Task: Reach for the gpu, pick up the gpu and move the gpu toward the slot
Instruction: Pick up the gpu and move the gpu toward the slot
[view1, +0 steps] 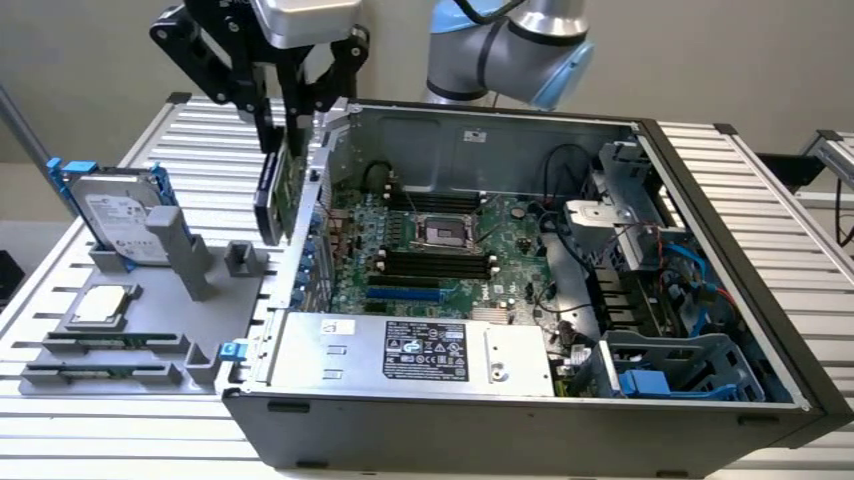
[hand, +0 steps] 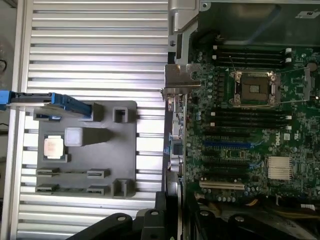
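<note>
The gpu (view1: 279, 196), a thin green card, hangs upright from my gripper (view1: 296, 118), which is shut on its upper edge. It is lifted off the grey holder and sits right at the open computer case's wall on the exterior view's left, beside the motherboard (view1: 441, 250). In the wrist view the gpu (hand: 174, 131) appears edge-on, its silver bracket (hand: 178, 78) at one end and my gripper (hand: 170, 212) over the other end. The blue slot (view1: 402, 295) (hand: 227, 144) lies on the motherboard, a short way inside the case from the card.
A grey holder (view1: 200, 300) on the exterior view's left carries the silver hard drive with blue rails (view1: 120, 215) and a square CPU chip (view1: 104, 305). The case wall (view1: 310, 200), power supply (view1: 414, 350) and drive cage (view1: 667, 370) hem in the motherboard.
</note>
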